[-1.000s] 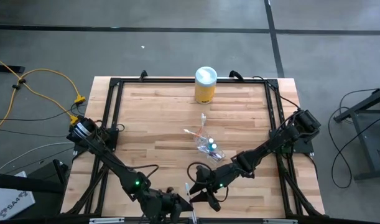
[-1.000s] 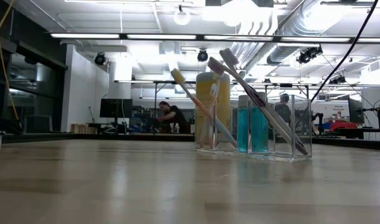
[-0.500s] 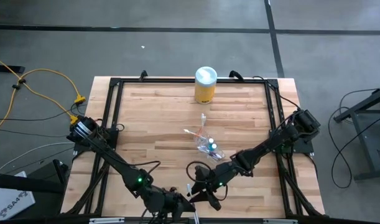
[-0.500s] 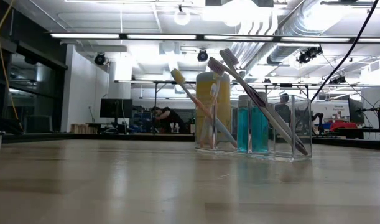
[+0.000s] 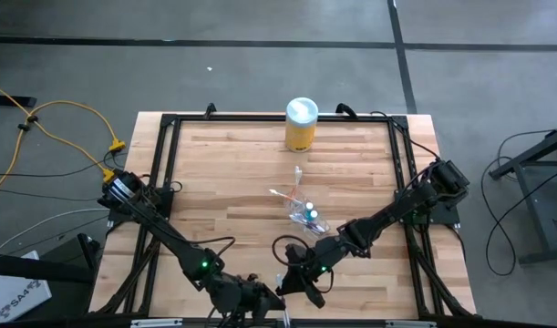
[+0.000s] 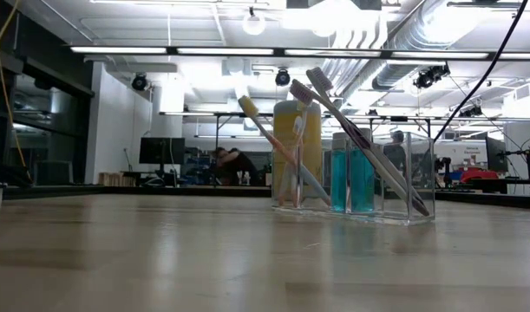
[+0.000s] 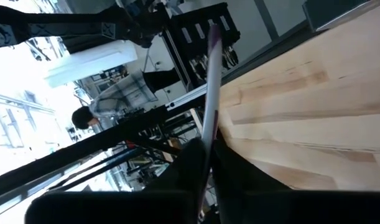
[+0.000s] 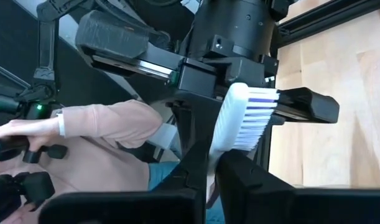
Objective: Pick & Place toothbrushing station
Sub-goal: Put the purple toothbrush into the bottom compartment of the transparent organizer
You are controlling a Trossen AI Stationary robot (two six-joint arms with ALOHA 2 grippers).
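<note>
A clear plastic cup (image 5: 305,214) stands mid-table; in the low view the cup (image 6: 395,182) holds leaning toothbrushes (image 6: 282,147) and a blue tube (image 6: 356,178). Near the table's near edge my left gripper (image 5: 260,297) and my right gripper (image 5: 292,279) face each other. Both are shut on one purple-handled toothbrush (image 5: 277,279) with a white head. The low view shows neither gripper. My left gripper pinches the toothbrush's purple handle (image 7: 206,134) between its two fingers. The handle runs on past the fingertips toward the near edge, out over the table's frame. My right gripper pinches the toothbrush's white neck (image 8: 214,158) between its two fingers, just below the brush head (image 8: 247,118). The head with its white and purple bristles sticks out past the fingertips, away from my left gripper.
A yellow canister (image 5: 301,125) with a white lid stands at the table's far edge, behind the cup. A black frame (image 5: 169,173) runs around the table top. A person in a pink sleeve (image 8: 96,134) sits beyond the near edge.
My right gripper has shut on the toothbrush that my left gripper holds near the table's near edge. Its fingers stood spread a second ago and now lie close together. The cup and its brushes have kept still.
</note>
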